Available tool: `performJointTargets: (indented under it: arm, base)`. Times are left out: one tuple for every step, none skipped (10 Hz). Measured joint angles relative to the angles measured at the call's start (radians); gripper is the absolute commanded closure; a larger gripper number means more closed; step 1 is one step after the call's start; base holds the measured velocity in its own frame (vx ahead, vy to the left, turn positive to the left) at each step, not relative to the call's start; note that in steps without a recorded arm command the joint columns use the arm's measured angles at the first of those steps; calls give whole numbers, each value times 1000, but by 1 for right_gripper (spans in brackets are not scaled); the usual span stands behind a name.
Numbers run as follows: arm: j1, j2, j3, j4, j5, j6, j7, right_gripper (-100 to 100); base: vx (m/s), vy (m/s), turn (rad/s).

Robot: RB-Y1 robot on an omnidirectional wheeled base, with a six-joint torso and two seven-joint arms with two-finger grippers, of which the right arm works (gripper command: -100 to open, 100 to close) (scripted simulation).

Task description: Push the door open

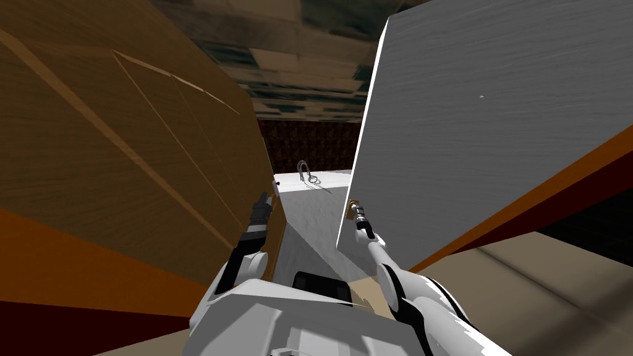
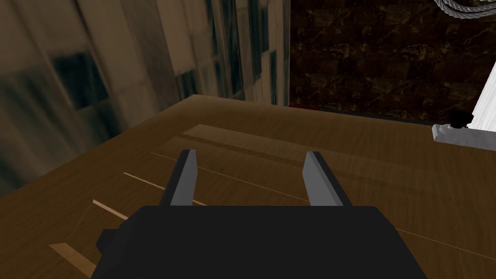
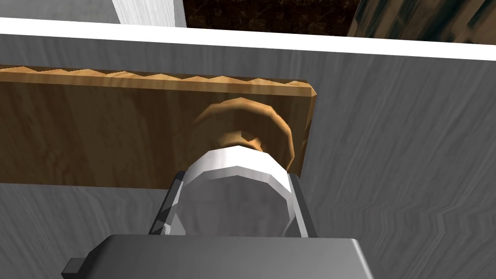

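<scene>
The grey door (image 1: 482,123) stands ajar on my right, its white edge facing me. In the right wrist view a pale round door knob (image 3: 237,189) juts from a brown rosette (image 3: 242,126) on a brown wooden plate (image 3: 97,135) fixed to the door (image 3: 402,169). My right gripper (image 3: 236,179) is shut on the knob, its fingers pressing both sides; in the head view it (image 1: 355,213) meets the door's near edge. My left gripper (image 1: 264,201) is raised beside the brown panelled wall (image 1: 123,154), and its fingers (image 2: 186,177) stand open with nothing between them.
Through the gap lies a white surface (image 1: 321,180) carrying a thin wire object (image 1: 307,173), with a dark brown wall (image 1: 309,139) behind it. A small grey fitting (image 2: 460,133) sits at the brown panel's edge. An orange-red strip (image 1: 525,204) runs below the door on the right.
</scene>
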State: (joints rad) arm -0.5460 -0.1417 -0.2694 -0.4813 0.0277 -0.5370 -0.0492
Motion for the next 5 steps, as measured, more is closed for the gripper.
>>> performJointTargets:
  arm:
    - [0,-4,-10,7,-5,-5,5,100]
    - [-18,-15,-21,45,-12,-19,9,100]
    - [-38,-23,-31,84,-17,-39,14,100]
    - [-5,-16,-28,20,-14,-9,13,100]
    - [-4,-16,-27,7,-14,1,12,100]
  base:
    - [135,123,-63]
    - [114,74,-42]
    - [66,9,9]
    - [15,-6,16]
    - [99,95,-27]
